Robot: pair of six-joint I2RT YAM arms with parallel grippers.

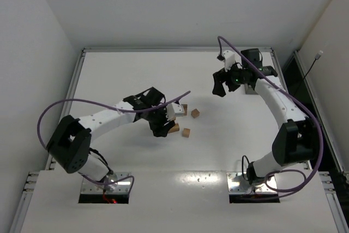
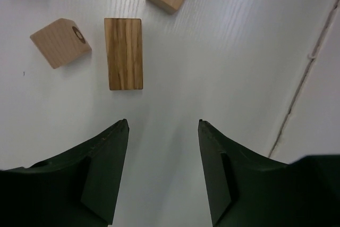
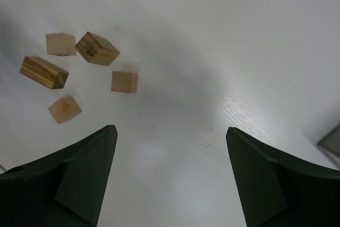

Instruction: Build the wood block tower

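Both sets of jaws stand at least partly open and empty. The left gripper (image 2: 163,124) hangs over the middle of the white desk (image 2: 223,51), its fingertips just short of a long light-brown wooden block (image 2: 124,53) lying flat, with small tan wooden cubes (image 2: 59,42) beside it. The right gripper (image 3: 170,131) hovers toward the far right corner, well apart from the five wood blocks (image 3: 124,82), which are scattered in one loose cluster on the desk

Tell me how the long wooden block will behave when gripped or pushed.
The long block looks like solid grained wood, so it is probably rigid and light. Lying flat, it should slide or pivot rather than roll or tip. Its flat parallel sides likely grip well.
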